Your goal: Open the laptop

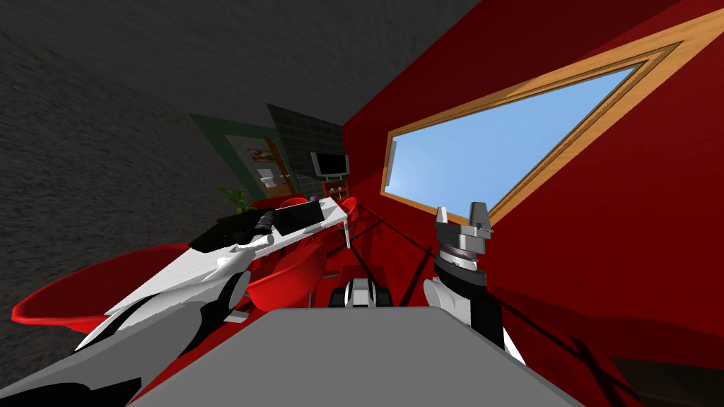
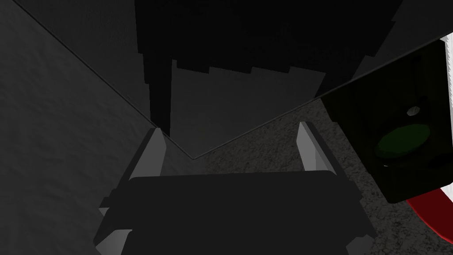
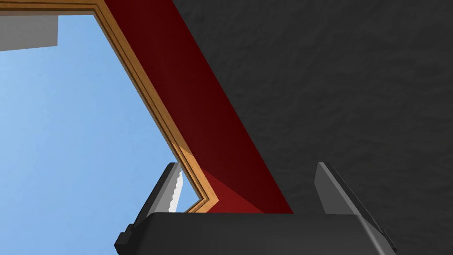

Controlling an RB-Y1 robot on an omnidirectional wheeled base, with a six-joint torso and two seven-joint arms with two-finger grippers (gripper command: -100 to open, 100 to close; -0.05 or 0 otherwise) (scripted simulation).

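Note:
The laptop (image 1: 298, 217) is a dark flat slab on a white tabletop (image 1: 331, 209) ahead of me; whether its lid is up I cannot tell. My left arm reaches along that tabletop, and the dark left gripper (image 1: 264, 224) sits just beside the laptop's near end. In the left wrist view the left gripper (image 2: 230, 148) is open with nothing between its fingers (image 2: 152, 150), facing dark walls and a speckled one. My right gripper (image 1: 463, 213) is raised at the right, open and empty, as the right wrist view (image 3: 247, 188) shows.
Red bowl-shaped chairs (image 1: 293, 272) crowd around the table, one broad rim (image 1: 78, 297) under my left arm. A green plant (image 1: 237, 200) stands past the table. A dark green block (image 2: 398, 141) and a red rim (image 2: 431, 217) lie beside the left gripper. A red wall (image 1: 608, 233) stands close on the right.

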